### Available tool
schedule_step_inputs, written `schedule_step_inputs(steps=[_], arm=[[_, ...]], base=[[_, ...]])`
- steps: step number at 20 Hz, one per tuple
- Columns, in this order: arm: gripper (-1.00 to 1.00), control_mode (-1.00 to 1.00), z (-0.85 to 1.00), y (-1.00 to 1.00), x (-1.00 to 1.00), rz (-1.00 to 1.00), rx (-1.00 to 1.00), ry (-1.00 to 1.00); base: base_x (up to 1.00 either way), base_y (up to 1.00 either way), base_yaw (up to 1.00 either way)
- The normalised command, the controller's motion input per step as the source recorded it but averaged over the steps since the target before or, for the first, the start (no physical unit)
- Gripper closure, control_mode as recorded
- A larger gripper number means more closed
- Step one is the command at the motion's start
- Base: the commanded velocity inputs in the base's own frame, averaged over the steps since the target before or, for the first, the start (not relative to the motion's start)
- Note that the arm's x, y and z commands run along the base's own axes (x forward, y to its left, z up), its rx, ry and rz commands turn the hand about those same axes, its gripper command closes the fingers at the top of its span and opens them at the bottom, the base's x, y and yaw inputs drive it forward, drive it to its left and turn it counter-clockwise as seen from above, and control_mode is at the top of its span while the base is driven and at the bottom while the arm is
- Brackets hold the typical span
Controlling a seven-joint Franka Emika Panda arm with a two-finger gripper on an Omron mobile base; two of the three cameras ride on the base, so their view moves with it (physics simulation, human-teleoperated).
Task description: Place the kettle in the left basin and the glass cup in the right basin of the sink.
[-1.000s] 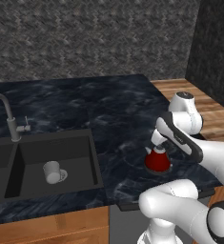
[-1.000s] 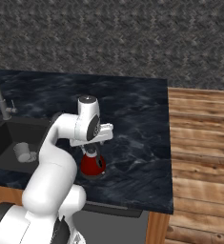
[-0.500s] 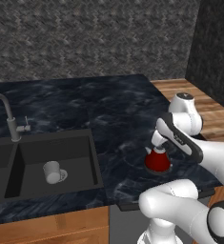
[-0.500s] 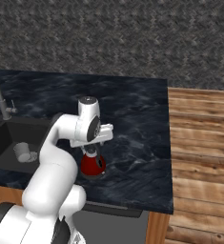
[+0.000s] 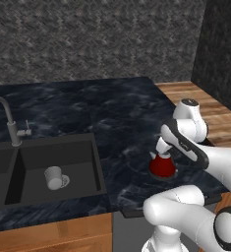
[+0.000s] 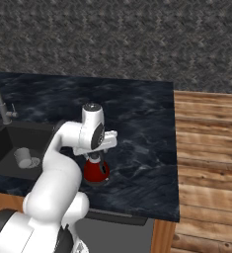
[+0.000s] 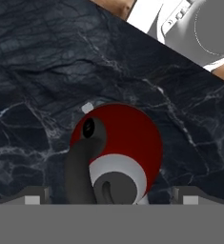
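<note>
Hand view looks straight down on the kettle (image 7: 120,145), standing on the dark marble worktop (image 7: 37,71) well to the right of the sink (image 5: 48,170). The claw (image 6: 94,159) hangs right above the kettle; whether its fingers are spread or closed, I cannot tell. The glass cup (image 5: 54,177) stands in the right basin (image 5: 77,157).

Kettle on counter, cup in sink.
Red kettle (image 5: 162,166) upright; cup (image 5: 54,177) upright in right basin (image 5: 82,158).
</note>
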Motion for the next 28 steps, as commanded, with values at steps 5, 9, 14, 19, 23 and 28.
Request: schedule_step_inputs(steps=[5,9,14,19,23,28], arm=[[-1.0,-1.0,-0.08,0.0,0.06,0.02,0.0,0.0],[-1.0,-1.0,-0.07,0.0,0.12,0.01,0.0,0.0],[-1.0,-1.0,-0.06,0.0,0.12,0.01,0.0,0.0],[1.0,-1.0,-0.02,0.0,0.05,0.01,0.0,0.0],[1.0,-1.0,0.0,0.0,0.0,0.01,0.0,0.0],[1.0,-1.0,0.0,0.0,0.0,0.0,0.0,0.0]], base=[[0.0,0.0,0.0],[0.0,0.0,0.0],[0.0,0.0,0.0],[0.0,0.0,0.0],[0.0,0.0,0.0],[0.0,0.0,0.0]])
